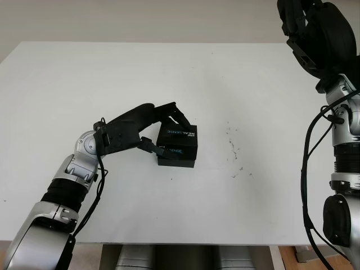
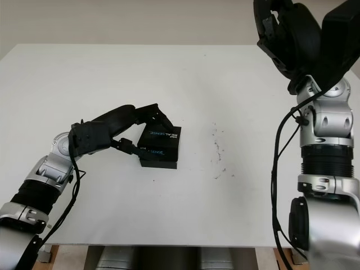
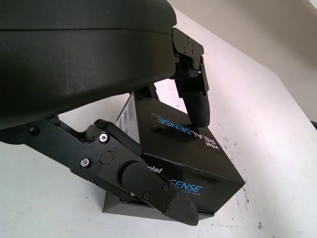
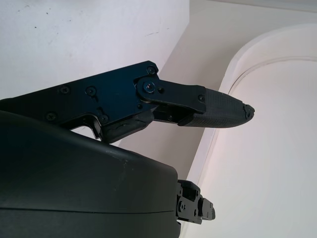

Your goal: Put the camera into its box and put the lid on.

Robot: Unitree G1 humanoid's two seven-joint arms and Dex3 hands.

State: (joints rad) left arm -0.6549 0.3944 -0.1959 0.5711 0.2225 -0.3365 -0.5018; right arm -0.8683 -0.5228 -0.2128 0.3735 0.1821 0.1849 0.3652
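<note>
Left hand curled around the lid of the black box near the middle of the white table: one finger pressed on the printed top, thumb against the near side face, lid pinched between them. Lid seated slightly askew over the base, with a sliver of the base showing beneath at the front. Right hand raised high above the far right edge of the table, holding nothing, open, well apart from the box. Wide bare tabletop on every side of the box; a scatter of small dark specks to its right, near but not touching. One box, one lid, two hands. Camera itself not discernible, presumably hidden under the lid.
</note>
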